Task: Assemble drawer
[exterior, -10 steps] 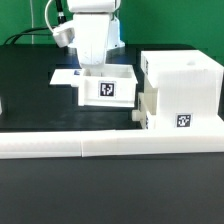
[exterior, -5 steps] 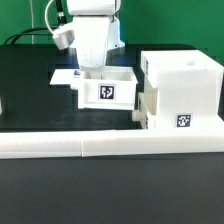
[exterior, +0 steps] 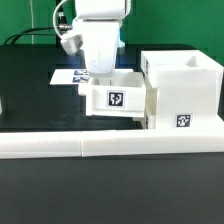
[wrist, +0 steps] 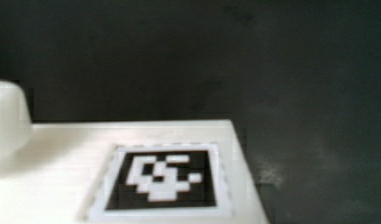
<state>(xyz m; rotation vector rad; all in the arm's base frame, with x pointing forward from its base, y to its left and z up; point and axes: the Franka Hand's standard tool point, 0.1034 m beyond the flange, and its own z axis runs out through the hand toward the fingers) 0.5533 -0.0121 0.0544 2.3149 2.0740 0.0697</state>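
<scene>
Black tabletop stretched behind a long white border bar [exterior: 100,146], and on it the tall housing [exterior: 185,92] stood at the exterior view's right. One tray [exterior: 117,97] sat tilted under the gripper [exterior: 99,72], its side touching the housing, so the opening lay just rightward. The fingers were clamped on the tray wall

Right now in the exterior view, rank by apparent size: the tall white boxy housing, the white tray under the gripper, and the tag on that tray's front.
1. Tall white boxy housing
2. White tray
3. Black-and-white square tag
</scene>
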